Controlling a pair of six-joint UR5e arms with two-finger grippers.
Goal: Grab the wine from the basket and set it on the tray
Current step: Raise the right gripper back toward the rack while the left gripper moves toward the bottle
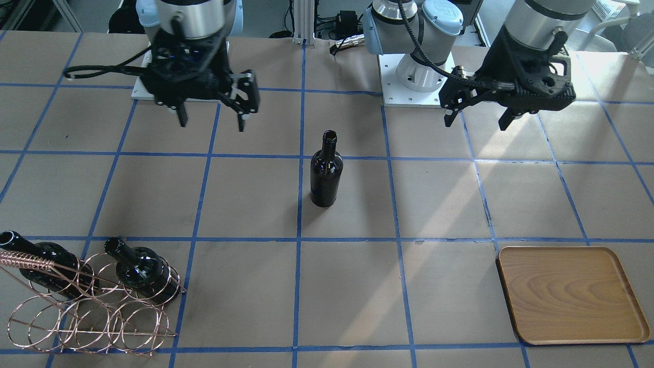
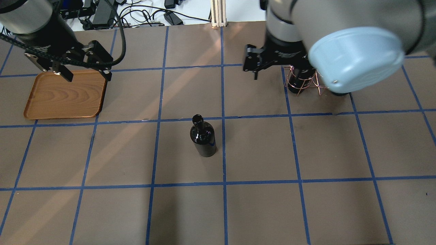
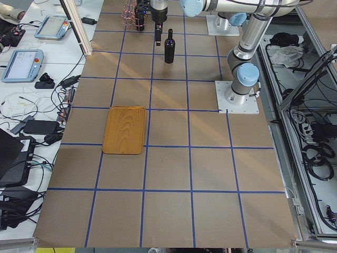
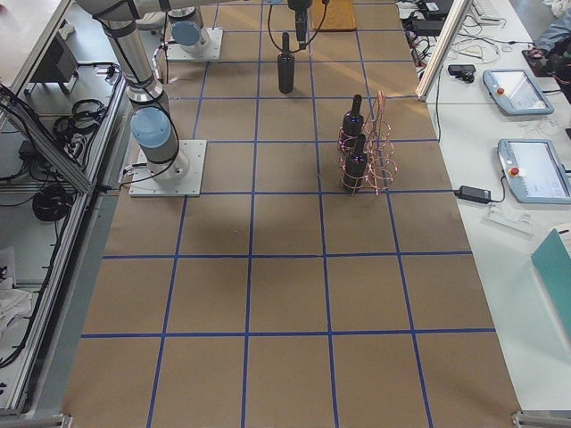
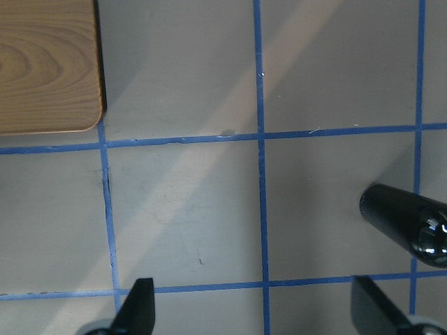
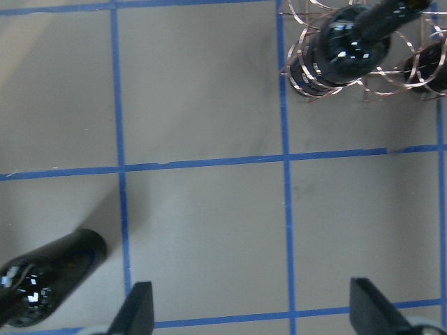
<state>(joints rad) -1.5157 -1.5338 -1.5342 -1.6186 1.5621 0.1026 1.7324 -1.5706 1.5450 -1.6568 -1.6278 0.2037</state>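
Note:
One wine bottle [image 1: 326, 174] stands upright on the bare table near its middle; it also shows in the overhead view [image 2: 203, 137]. Two more bottles [image 1: 140, 266] [image 1: 43, 260] lie in the copper wire basket [image 1: 92, 312], which my right arm partly hides in the overhead view [image 2: 301, 81]. The wooden tray [image 1: 572, 294] lies empty. My left gripper [image 1: 475, 121] hangs open and empty above the table between tray and standing bottle, by the tray's edge in the overhead view [image 2: 88, 77]. My right gripper [image 1: 212, 125] is open and empty, between the standing bottle and the basket.
Both arm bases [image 1: 414, 76] are bolted to the table's robot side. Blue tape lines grid the brown table. Cables and pendants lie beyond the table's operator side [image 3: 47, 26].

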